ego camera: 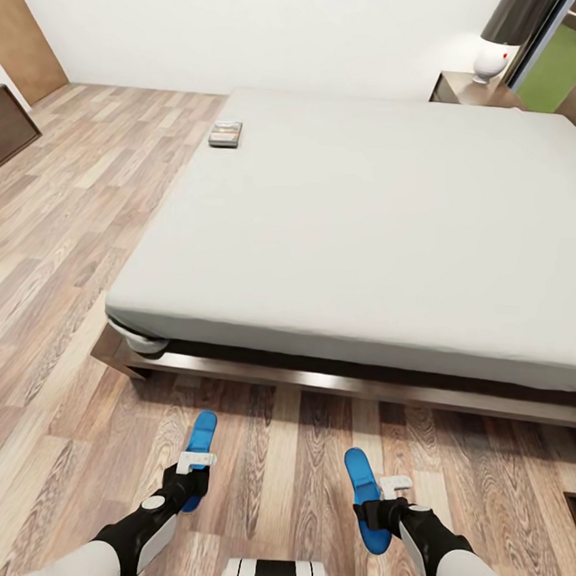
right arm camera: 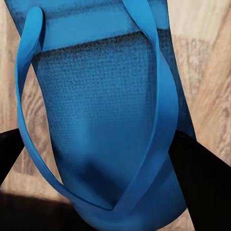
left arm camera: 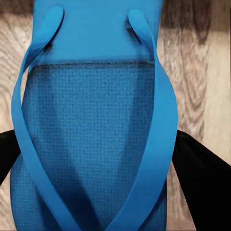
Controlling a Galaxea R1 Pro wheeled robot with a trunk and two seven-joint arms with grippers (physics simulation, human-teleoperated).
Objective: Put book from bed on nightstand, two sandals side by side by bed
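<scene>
The book (ego camera: 225, 134) lies flat at the far left edge of the bed (ego camera: 366, 233), its lettering too small to read. The nightstand (ego camera: 477, 91) stands at the far right, lamp (ego camera: 500, 37) cut off. On bare floor (ego camera: 73, 228) near the bed's foot, the left gripper (ego camera: 194, 477) clamps one sandal (ego camera: 200, 439) and the right gripper (ego camera: 377, 503) the other sandal (ego camera: 361, 484), well apart.

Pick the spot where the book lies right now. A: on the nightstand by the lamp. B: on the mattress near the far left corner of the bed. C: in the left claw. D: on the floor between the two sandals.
B: the book lies flat on the light grey mattress of the bed, close to its far left corner.
</scene>
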